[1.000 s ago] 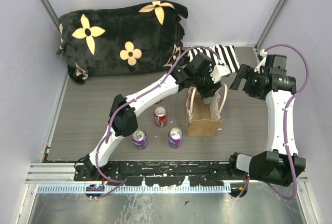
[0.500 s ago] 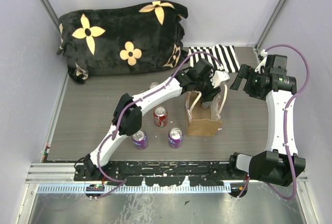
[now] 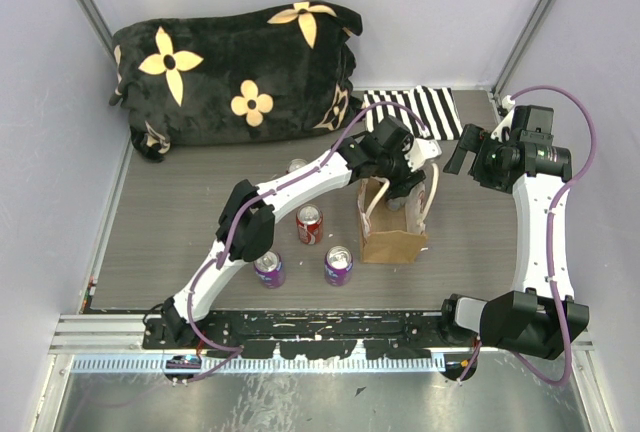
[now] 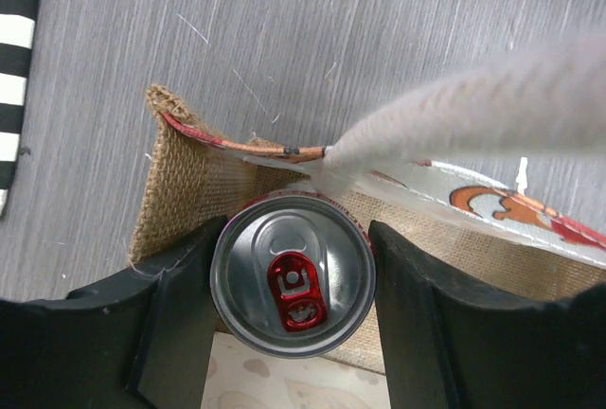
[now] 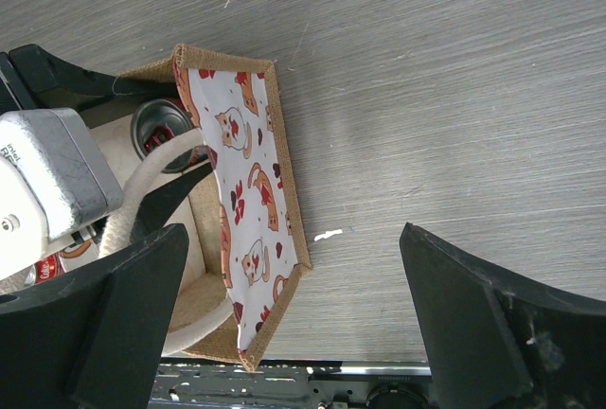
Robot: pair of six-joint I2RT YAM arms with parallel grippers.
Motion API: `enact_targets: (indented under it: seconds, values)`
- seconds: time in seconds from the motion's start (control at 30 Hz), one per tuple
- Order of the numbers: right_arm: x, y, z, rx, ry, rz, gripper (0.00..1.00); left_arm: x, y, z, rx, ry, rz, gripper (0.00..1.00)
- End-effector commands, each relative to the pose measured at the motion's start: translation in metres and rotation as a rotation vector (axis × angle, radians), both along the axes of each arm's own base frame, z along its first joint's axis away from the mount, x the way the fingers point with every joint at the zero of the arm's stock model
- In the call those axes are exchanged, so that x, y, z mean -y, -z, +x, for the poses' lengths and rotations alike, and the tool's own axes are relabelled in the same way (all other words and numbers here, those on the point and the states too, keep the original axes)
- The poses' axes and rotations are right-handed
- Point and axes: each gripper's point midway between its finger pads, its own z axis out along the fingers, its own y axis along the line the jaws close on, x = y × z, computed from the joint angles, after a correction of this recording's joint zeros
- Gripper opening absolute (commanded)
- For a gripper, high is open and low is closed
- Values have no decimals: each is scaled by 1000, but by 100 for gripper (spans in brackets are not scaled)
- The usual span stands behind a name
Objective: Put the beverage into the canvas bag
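1. At the far left of the bench [image 3: 180, 222] lies a black cushion [image 3: 235, 67] with cream flowers. Only the top view shows it.
2. Nearer, left of centre, stand two purple cans [image 3: 269, 268] [image 3: 338, 265] and a red can [image 3: 309, 224]. A fourth can [image 3: 297, 165] peeps out beyond the left arm. Neither wrist camera takes in this group.
3. The left tool [image 3: 405, 190] reaches down into the open top of the canvas bag [image 3: 392, 237], which stands upright right of the cans.
4. From above, the tool hides what is between its fingers. The left wrist view shows it: the beverage can [image 4: 293, 275], silver-topped with a red tab. It is between the two black fingers [image 4: 180, 324], one on each side, which are opening to let it go.
5. In that view the can sits within the bag's mouth, the burlap wall [image 4: 175, 201] just beyond it. A cream handle [image 4: 473, 111] crosses in front.
6. How deep the can sits cannot be told.
7. A striped cloth [image 3: 415, 112] lies flat on the far side of the bag.
8. The right tool [image 3: 462, 157] hangs to the right of the bag, apart from it. In its own view the fingers are spread wide with nothing between them.
9. The right wrist view shows the bag's printed face [image 5: 248, 210], white with red figures. It also catches the can's rim [image 5: 163, 125] inside.
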Motion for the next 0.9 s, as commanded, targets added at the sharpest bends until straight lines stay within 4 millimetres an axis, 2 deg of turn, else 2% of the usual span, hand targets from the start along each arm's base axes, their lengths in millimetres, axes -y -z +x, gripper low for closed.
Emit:
enact_targets:
  seconds: [0.0, 0.13, 0.27, 0.63, 0.87]
  values:
    - [2, -10, 1, 38, -3, -17, 100, 3, -13, 1, 24, 11, -39, 71]
    - [2, -11, 0, 40, -5, -16, 100, 1, -14, -4, 9, 10, -41, 86]
    - [1, -12, 0, 41, -8, -13, 100, -2, -23, -7, 5, 1, -52, 93]
    - [-1, -15, 0, 50, -8, -4, 100, -14, -95, -21, 56, -4, -145, 96]
    - [-1, -14, -3, 50, -7, -3, 100, -22, -137, -20, 96, -46, -206, 96]
